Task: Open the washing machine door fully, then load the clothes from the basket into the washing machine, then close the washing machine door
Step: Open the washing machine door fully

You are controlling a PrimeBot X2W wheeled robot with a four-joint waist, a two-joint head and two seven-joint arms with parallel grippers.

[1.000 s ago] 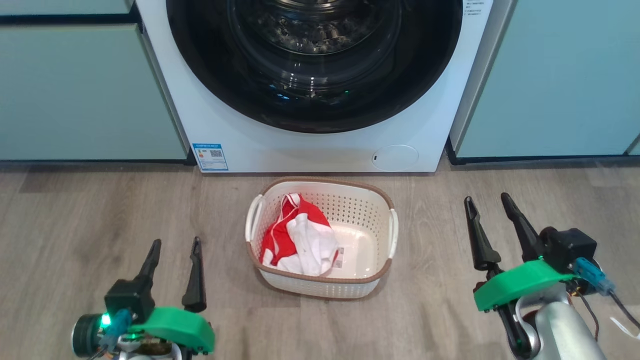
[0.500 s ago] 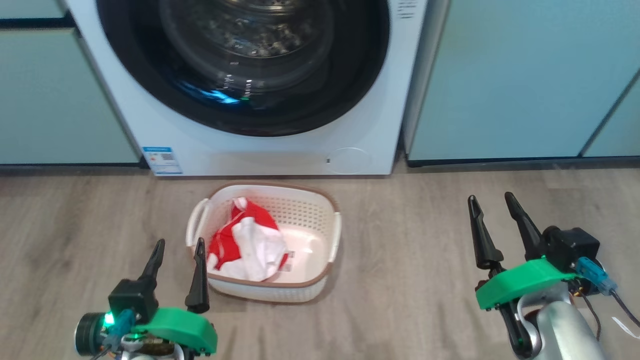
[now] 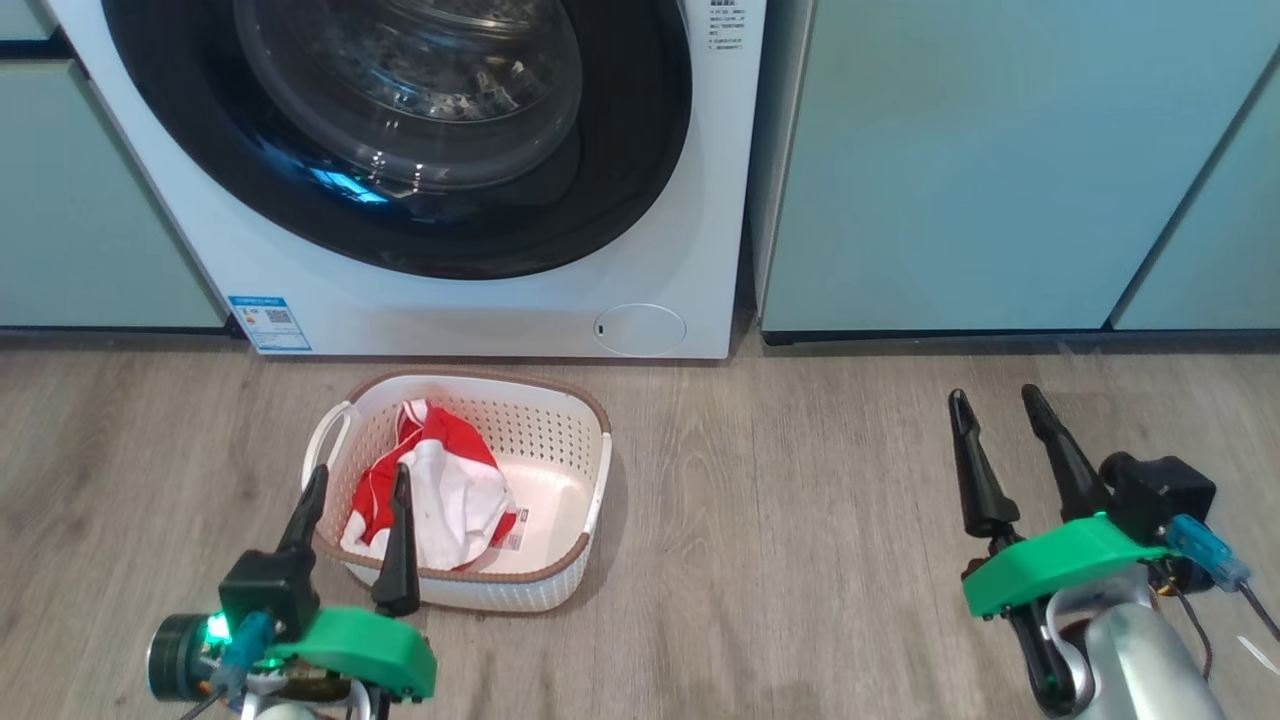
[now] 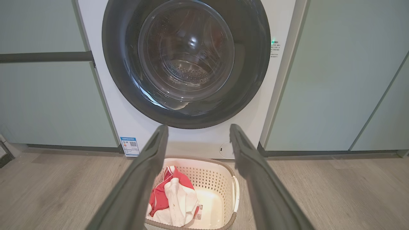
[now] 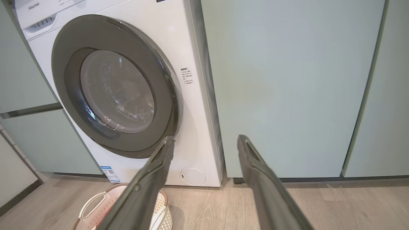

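The white washing machine [image 3: 700, 200] stands at the upper left of the head view, its black-rimmed glass door [image 3: 400, 130] shut flat against the front. Below it on the floor sits the cream basket [image 3: 585, 440] with the red and white clothes [image 3: 430, 490] bunched in its left half. My left gripper [image 3: 360, 480] is open and empty, hovering just in front of the basket's near left rim. My right gripper [image 3: 995, 405] is open and empty far to the right, over bare floor. The left wrist view faces the door [image 4: 187, 60] and basket [image 4: 223, 179]; the right wrist view sees the door [image 5: 115, 86] at an angle.
Pale green cabinets [image 3: 1000, 160] flank the washer on both sides. Wood-look floor [image 3: 780, 520] stretches between the basket and my right gripper. A small round white flap [image 3: 640, 330] and a blue label sticker [image 3: 268, 322] sit low on the washer's front.
The head camera has turned right, so washer and basket slid left in the picture. Both grippers stay open in much the same spots of the view.
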